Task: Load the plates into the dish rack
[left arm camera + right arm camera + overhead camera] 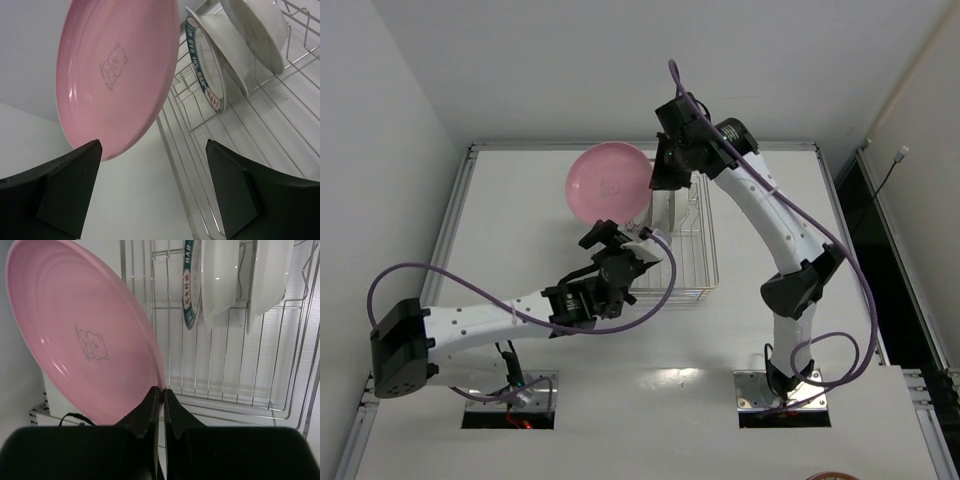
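Closest to the lens in the left wrist view, the left gripper [154,150] stands wide, with nothing between its black fingers. The pink plate [115,70] rises tilted just past it, in the upper left of the frame. The right gripper [161,390] is pressed fully together with its tips at that plate's lower rim; I cannot tell whether they pinch it. Right of the pink plate, the wire dish rack [280,125] holds three plates on edge: a lettered plate [202,65] nearest, then two white plates [235,55]. Whether the pink plate stands inside the rack's left side is unclear. Seen from overhead, the rack sits mid-frame on a white table [520,230] edged by a metal rail [455,220], with bare white walls [570,60] above and to the left.
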`<action>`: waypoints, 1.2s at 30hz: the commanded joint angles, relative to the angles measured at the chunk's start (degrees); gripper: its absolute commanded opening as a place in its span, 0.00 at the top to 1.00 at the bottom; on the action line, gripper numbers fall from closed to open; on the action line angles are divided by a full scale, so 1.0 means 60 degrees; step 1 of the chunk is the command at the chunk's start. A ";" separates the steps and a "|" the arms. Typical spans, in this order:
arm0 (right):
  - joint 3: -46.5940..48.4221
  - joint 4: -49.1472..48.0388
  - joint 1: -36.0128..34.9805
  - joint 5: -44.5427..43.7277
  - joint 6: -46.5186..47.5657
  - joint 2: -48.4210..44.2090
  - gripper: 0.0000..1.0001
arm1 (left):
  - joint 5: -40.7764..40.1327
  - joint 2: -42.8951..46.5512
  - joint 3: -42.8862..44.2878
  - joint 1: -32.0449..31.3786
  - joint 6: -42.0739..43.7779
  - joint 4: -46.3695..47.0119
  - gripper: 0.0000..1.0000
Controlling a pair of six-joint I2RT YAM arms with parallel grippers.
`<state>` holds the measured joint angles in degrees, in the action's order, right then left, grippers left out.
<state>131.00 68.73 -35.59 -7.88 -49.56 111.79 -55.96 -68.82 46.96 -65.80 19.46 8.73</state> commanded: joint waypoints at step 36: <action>-0.2144 -0.1537 0.2665 0.2396 0.1023 -0.4231 0.00 | 1.0677 -0.1568 0.5448 0.6379 -0.7971 -0.1168 1.00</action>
<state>121.71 61.78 -20.64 4.43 -45.08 85.54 -12.82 -77.28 81.21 -31.53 -16.25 -2.37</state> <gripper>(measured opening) 1.001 0.036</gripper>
